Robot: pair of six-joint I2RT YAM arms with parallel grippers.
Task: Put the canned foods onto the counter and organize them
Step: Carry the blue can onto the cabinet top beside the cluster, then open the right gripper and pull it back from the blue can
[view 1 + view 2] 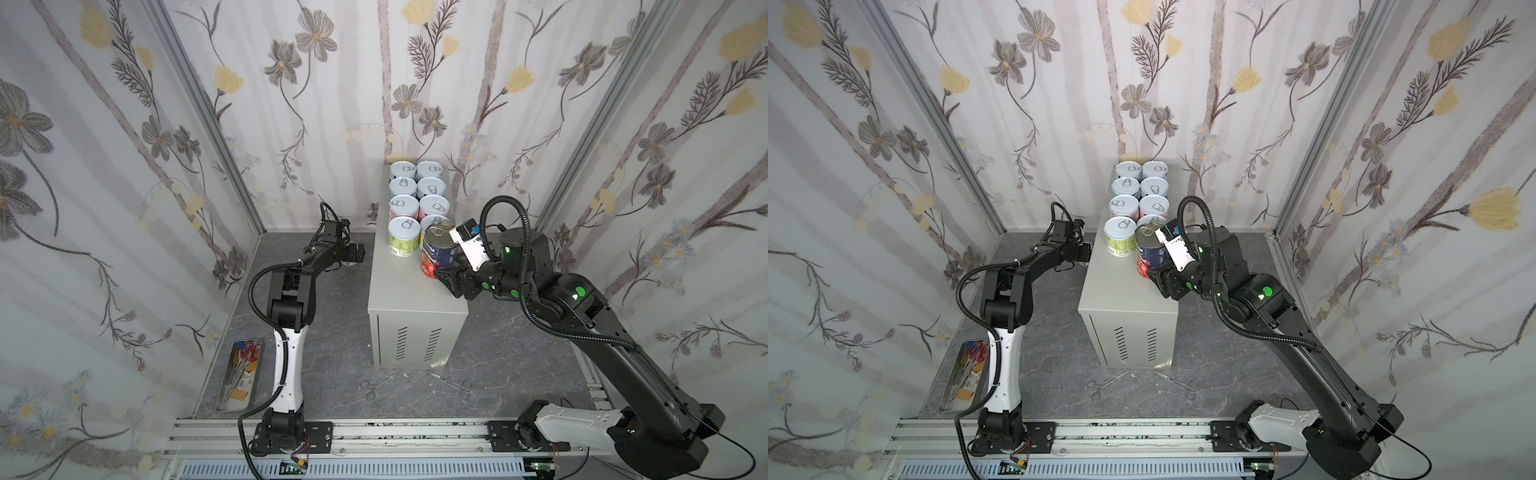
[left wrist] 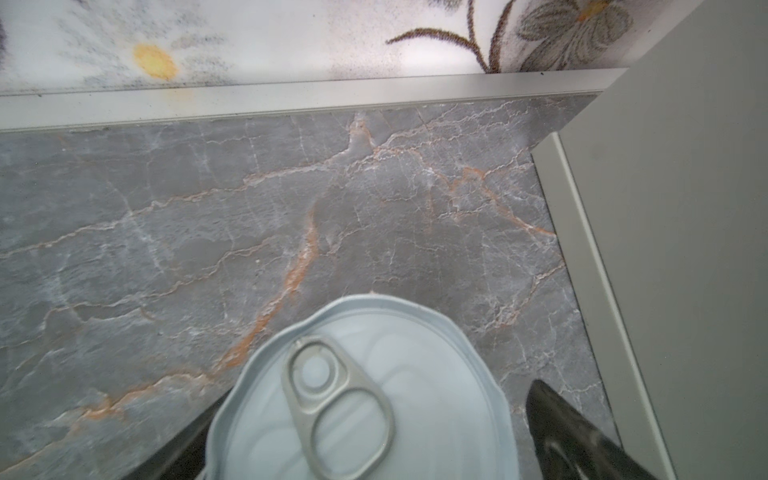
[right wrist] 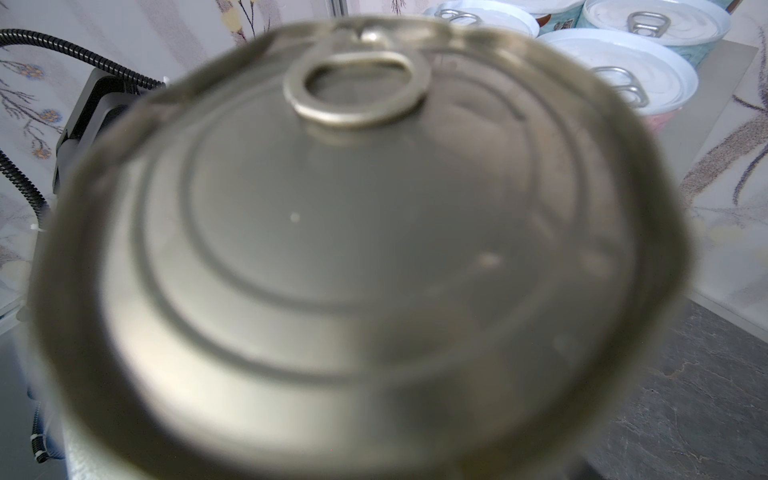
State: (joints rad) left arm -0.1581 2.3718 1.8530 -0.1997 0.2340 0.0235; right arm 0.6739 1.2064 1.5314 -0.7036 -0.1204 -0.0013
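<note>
The right claw (image 1: 448,272) has hold of the tomato can (image 1: 438,249) low on its side, over the right edge of the table (image 1: 411,295). The can stands square on the table, so I judge it is resting on its own base, not carried by the claw. The fingers themselves are hidden behind the can and the wrist camera, so how tightly they close cannot be read directly. In the right wrist view the dull lid (image 3: 353,249) fills nearly everything.

Eight short cans (image 1: 404,206) stand on the back half of the table in two neat columns, lids up and sides nearly touching. That leaves the front half bare for whatever comes next. The tomato can stands just in front of the right column, partly covering its nearest can. It is beside the green-labelled can (image 1: 404,237) that ends the left column, so it looks meant to continue the right row.

The left claw (image 1: 355,254) is down at the floor (image 1: 332,365) by the table's left wall, jaws spread wide. In its wrist view another short can (image 2: 361,395) stands upright between the fingers (image 2: 569,436), with a strip of floor visible between can and finger, so nothing is gripped yet. That can is the one left off the table.
</note>
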